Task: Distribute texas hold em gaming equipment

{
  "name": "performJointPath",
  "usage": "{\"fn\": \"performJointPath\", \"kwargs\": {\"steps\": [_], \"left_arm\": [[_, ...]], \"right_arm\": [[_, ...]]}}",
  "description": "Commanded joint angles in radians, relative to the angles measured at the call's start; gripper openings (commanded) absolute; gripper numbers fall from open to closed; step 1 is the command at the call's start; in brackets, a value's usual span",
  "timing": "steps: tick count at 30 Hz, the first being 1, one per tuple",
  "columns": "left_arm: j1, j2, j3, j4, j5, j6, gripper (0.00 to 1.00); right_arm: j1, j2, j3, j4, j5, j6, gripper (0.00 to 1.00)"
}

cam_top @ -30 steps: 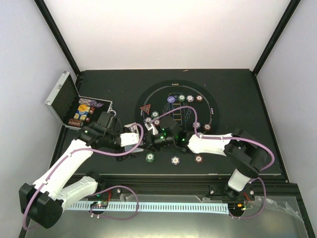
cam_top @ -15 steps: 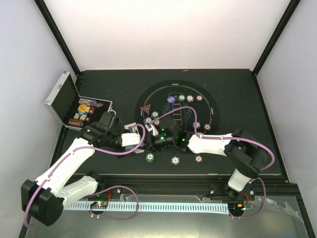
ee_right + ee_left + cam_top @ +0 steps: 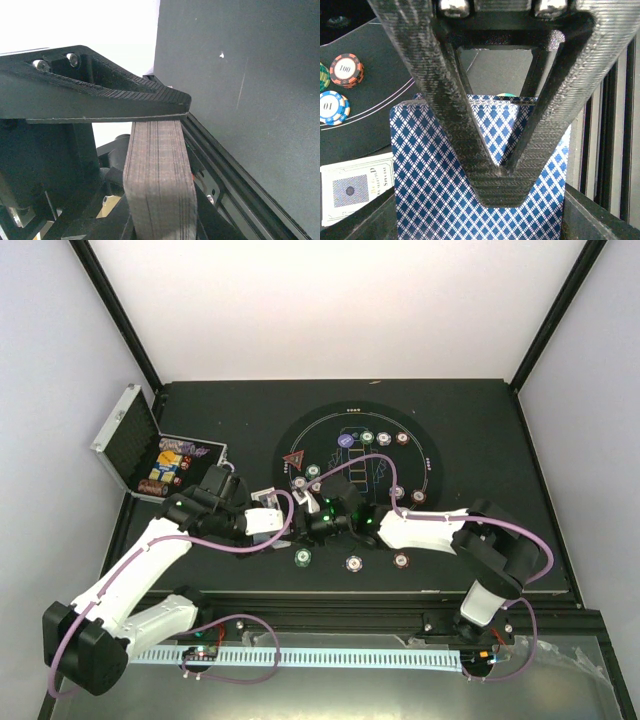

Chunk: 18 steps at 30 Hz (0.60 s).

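My right gripper is shut on a thick deck of playing cards, seen edge-on between its jaws. My left gripper is shut, its tips lying over the blue-diamond back of the top card; I cannot tell if they touch it. Both grippers meet at the mat's near left edge. Striped chips lie along the near rim, more chips at the far rim. A red triangle marker lies at the left. Chips and a loose card show in the left wrist view.
The round black mat fills the table's middle. The open silver studded case stands at the far left with chips inside. Printed card outlines lie at the mat's centre. A black rail runs along the near edge.
My left gripper has shifted slightly right and away, closer to my right gripper and the deck. The right arm has barely moved.
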Motion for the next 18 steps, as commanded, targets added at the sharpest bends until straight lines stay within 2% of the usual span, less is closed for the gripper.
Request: {"fn": "performJointPath", "kwargs": {"steps": [1, 4, 7, 8, 9, 10, 11, 12, 15, 18], "left_arm": [[-0.009, -0.022, 0.0, -0.011, -0.029, -0.027, 0.16], [-0.01, -0.028, 0.001, -0.002, -0.044, -0.04, 0.02], [-0.01, -0.027, 0.009, 0.001, -0.06, -0.053, 0.02], [-0.01, -0.028, 0.009, -0.001, -0.06, -0.051, 0.04], [-0.01, -0.029, 0.006, -0.004, -0.054, -0.046, 0.19], [-0.01, -0.031, 0.001, -0.007, -0.049, -0.039, 0.45], [-0.011, -0.033, -0.008, -0.007, -0.043, -0.034, 0.61], [-0.011, -0.034, -0.019, -0.001, -0.041, -0.029, 0.69], [-0.013, -0.04, -0.046, 0.018, -0.041, -0.022, 0.78], [-0.013, -0.035, -0.05, 0.025, -0.04, -0.021, 0.79]], "right_arm": [[-0.008, 0.004, 0.024, 0.038, 0.061, -0.015, 0.01], [-0.008, -0.003, 0.006, 0.061, 0.066, -0.013, 0.01], [-0.008, -0.008, -0.012, 0.089, 0.08, -0.008, 0.01], [-0.007, -0.007, -0.015, 0.101, 0.081, 0.0, 0.01], [-0.007, -0.004, -0.016, 0.124, 0.074, 0.011, 0.01], [-0.007, 0.001, -0.015, 0.151, 0.065, 0.027, 0.01], [-0.007, 0.005, -0.013, 0.173, 0.055, 0.041, 0.01], [-0.007, 0.008, -0.007, 0.187, 0.046, 0.052, 0.01], [-0.005, 0.002, 0.01, 0.192, 0.034, 0.057, 0.01], [-0.005, -0.011, 0.016, 0.173, 0.032, 0.048, 0.01]]}}
